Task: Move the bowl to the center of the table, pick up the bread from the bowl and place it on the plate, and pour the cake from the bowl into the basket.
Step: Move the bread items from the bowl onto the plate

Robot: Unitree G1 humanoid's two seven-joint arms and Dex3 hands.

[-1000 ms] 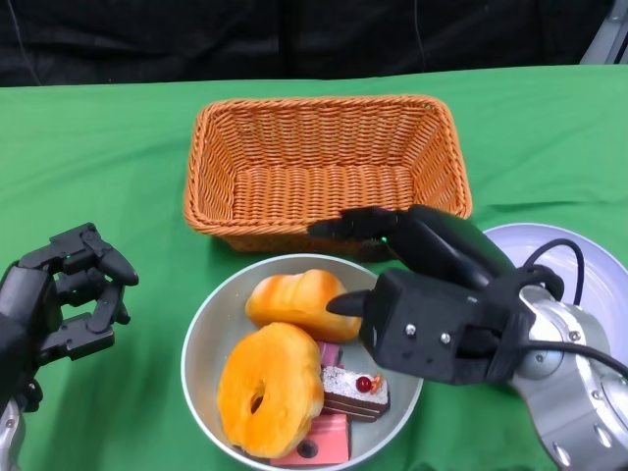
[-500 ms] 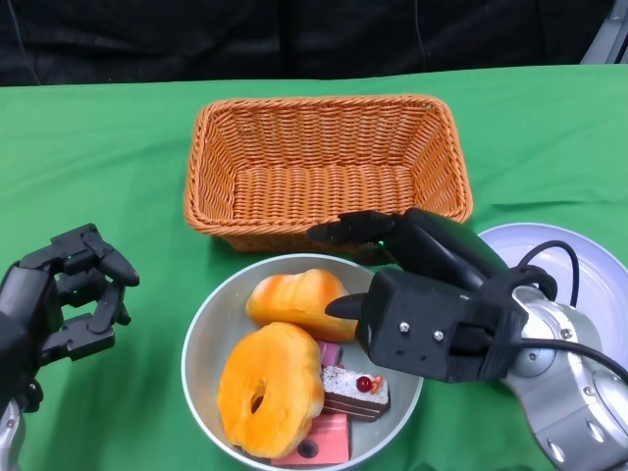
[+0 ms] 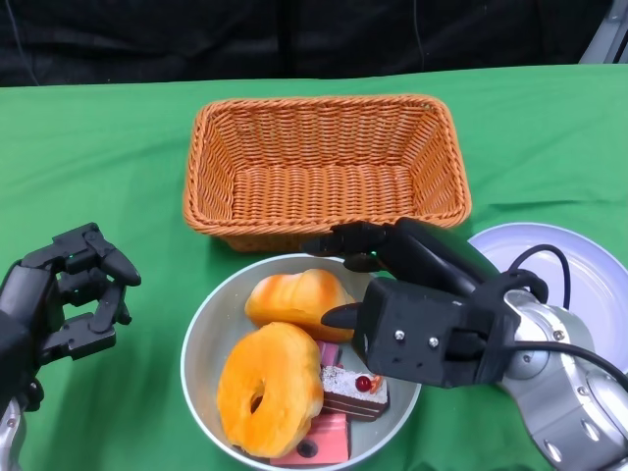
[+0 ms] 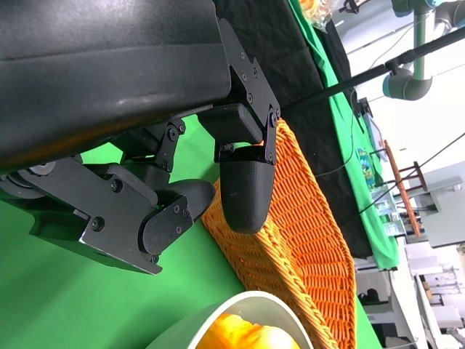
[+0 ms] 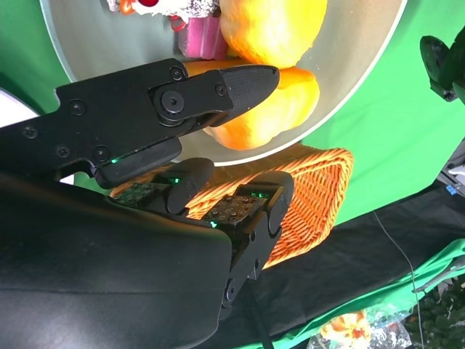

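Bowl, grey and round, was recorded on the green table near its front edge, just before the orange wicker basket. Left hand was noted at the far left, resting apart from the bowl with its fingers curled inward and nothing held. Within the bowl were listed: a ring-shaped bread at the front left, an oblong bread roll behind it, a chocolate cake slice topped with a red cherry at the right, and a pink cake piece at the front rim. Right hand was seen over the bowl's right side, fingers spread and extended toward the basket's near wall, the thumb hovering above the roll; nothing was gripped. Plate, pale lavender, was logged at the far right, partly hidden by the right forearm.
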